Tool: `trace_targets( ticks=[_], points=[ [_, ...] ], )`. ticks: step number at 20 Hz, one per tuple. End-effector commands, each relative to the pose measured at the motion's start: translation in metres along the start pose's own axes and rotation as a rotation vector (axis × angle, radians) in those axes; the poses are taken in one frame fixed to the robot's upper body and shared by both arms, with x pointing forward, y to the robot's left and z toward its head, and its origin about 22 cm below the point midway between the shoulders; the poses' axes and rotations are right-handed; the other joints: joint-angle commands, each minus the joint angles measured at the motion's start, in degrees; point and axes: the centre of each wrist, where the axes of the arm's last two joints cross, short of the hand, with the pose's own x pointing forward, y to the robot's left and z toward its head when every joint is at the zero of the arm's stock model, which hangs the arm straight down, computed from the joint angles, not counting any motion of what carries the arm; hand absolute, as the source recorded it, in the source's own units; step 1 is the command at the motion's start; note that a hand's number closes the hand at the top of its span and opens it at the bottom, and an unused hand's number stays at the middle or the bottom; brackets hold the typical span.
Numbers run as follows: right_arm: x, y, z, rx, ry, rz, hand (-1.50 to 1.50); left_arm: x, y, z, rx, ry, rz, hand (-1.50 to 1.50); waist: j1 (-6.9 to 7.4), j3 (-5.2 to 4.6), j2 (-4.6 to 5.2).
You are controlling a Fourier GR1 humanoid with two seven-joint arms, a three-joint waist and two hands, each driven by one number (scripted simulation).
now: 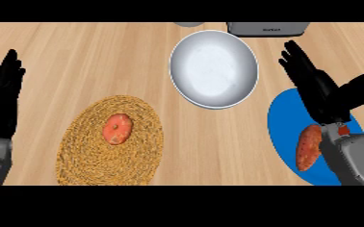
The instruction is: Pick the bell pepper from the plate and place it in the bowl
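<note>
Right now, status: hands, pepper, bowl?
Both hands open: left hand resting at left edge, right hand above blue plate. Bell pepper on plate, ungrasped. Bowl unobstructed.

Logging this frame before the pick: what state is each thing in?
Bowl: upright, empty.
Blue plate: holds an orange-red vegetable.
Woven mat: holds a second orange-red vegetable.
Right robot hand: open, holding nothing.
Left robot hand: open, resting.

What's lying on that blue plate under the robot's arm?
An orange vegetable lies on the blue plate. The right hand and forearm cover the plate's right side, so anything else there is hidden.
</note>
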Motion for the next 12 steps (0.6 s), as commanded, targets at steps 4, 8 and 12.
trace_targets(
  ticks=[4,8,12],
  points=[
    [-0.041,-0.037,0.052,0.152,0.123,0.197,1.50,0.010,-0.059,0.025,-0.197,-0.032,0.173,0.00,-1.28,-0.15,-0.18],
    [-0.013,-0.091,0.050,-0.188,-0.003,0.652,1.50,0.001,-0.079,0.038,-0.276,0.014,0.273,0.00,-4.20,-0.45,-0.63],
    [-0.061,-0.068,0.094,-0.366,-0.204,0.270,-1.50,-0.011,-0.097,0.058,-0.308,0.000,0.315,0.00,-3.75,-0.02,-0.67]
  ],
)
